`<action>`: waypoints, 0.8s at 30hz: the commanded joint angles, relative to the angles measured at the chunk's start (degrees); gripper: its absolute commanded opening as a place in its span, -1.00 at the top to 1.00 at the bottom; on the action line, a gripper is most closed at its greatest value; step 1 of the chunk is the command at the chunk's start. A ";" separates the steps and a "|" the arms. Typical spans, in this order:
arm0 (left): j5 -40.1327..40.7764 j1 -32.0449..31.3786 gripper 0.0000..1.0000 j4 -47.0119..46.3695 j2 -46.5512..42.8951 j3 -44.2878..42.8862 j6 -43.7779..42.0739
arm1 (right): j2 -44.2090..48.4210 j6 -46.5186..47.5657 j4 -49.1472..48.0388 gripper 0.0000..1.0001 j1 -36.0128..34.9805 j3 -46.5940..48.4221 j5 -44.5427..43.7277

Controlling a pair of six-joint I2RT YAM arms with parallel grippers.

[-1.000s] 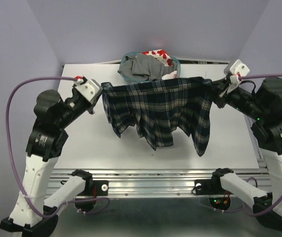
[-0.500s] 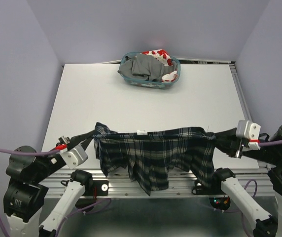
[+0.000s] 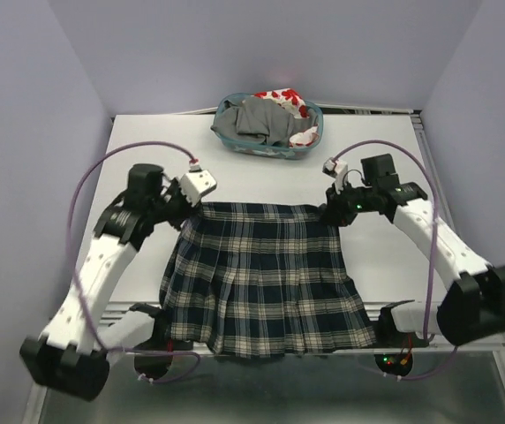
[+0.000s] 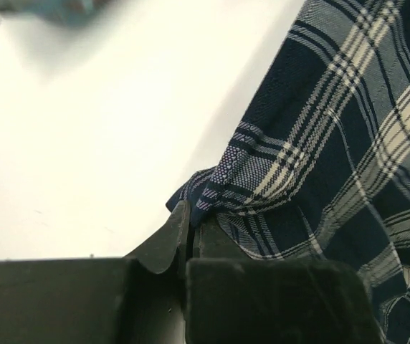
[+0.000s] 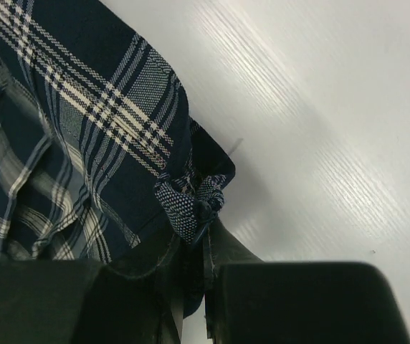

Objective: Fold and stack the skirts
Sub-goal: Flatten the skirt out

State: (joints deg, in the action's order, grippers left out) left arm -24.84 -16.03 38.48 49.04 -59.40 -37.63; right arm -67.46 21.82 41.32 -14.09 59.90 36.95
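Count: three skirts, one basket, two arms.
Plaid skirt (image 3: 261,274): held by its waistband above the white tabletop (image 3: 146,168), being lowered, in the near half between the arms.
Grey skirt (image 3: 254,119): crumpled in the basket (image 3: 316,134) at the far edge, well apart from the plaid one.
Red-print skirt (image 3: 281,95): bunched in the same basket, behind and beside the grey one, partly hidden by it.
Cloth: the plaid is a woven navy check with pale stripes, and its pleats fan out. The grey is plain and soft with folds. The third is white with red blotches.
Shape: the plaid skirt is a trapezoid, narrow at the waistband and wide at the hem.
Basket: teal, oval, low-walled.
Heading: the waistband faces the far side and the hem faces the arm bases, draping over the near edge of the tabletop.
Long axis: the pleats run far to near, and the waistband runs left to right.
Left fingers (image 4: 160,247): clenched on the left corner of the plaid skirt's waistband, with a nub of cloth pinched between them.
Right fingers (image 5: 228,247): clenched on the right corner of the waistband, with the fabric bunched at the tips.
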 commanded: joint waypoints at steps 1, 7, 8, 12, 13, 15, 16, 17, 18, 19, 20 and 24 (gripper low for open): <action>13.84 0.74 1.00 -13.66 12.99 1.39 5.36 | -8.19 -0.20 -9.31 0.99 1.08 -1.36 -10.92; 17.01 -0.32 0.89 -22.91 30.13 -1.16 12.31 | -18.57 1.82 -17.50 0.99 1.08 -2.86 -22.44; 18.15 -0.32 0.85 -23.88 33.63 -2.03 12.84 | -19.54 1.64 -17.42 0.99 1.08 -2.25 -23.93; 18.86 -0.23 0.53 -27.22 41.21 -6.95 15.29 | -23.59 -0.55 -16.36 0.37 1.08 -0.49 -25.95; 18.52 -0.31 0.47 -27.14 43.58 -8.35 15.48 | -24.29 -0.64 -15.92 0.27 1.08 -0.22 -26.40; 18.16 -0.23 0.18 -26.09 45.26 -13.19 15.92 | -25.96 -0.73 -13.82 0.20 1.08 1.18 -28.24; 18.07 -0.23 0.04 -24.52 45.71 -14.51 16.00 | -26.14 -0.73 -13.29 0.10 1.08 1.53 -29.03; 17.72 -0.23 -0.23 -23.37 45.80 -16.87 15.66 | -26.14 -0.73 -12.76 -0.03 1.08 1.97 -30.69; 17.63 -0.23 -0.47 -22.49 45.45 -17.50 15.48 | -26.06 -0.73 -12.23 -0.09 1.08 2.50 -31.49; 17.72 -0.23 -0.50 -20.74 44.66 -17.68 15.22 | -25.71 -0.64 -10.92 -0.16 1.08 3.90 -31.85; 17.46 0.03 -0.86 -19.86 42.57 -17.16 14.43 | -25.27 -0.73 -10.39 -0.58 1.08 4.78 -32.37; 14.48 1.00 -0.85 -14.58 35.27 -12.78 12.67 | -21.67 0.76 -5.91 -0.61 1.08 9.97 -24.69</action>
State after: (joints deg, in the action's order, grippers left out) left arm -8.43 -15.84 18.85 92.84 -73.97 -23.33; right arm -94.15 21.32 32.62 -13.13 63.42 8.08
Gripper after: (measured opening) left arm 0.947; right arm 0.811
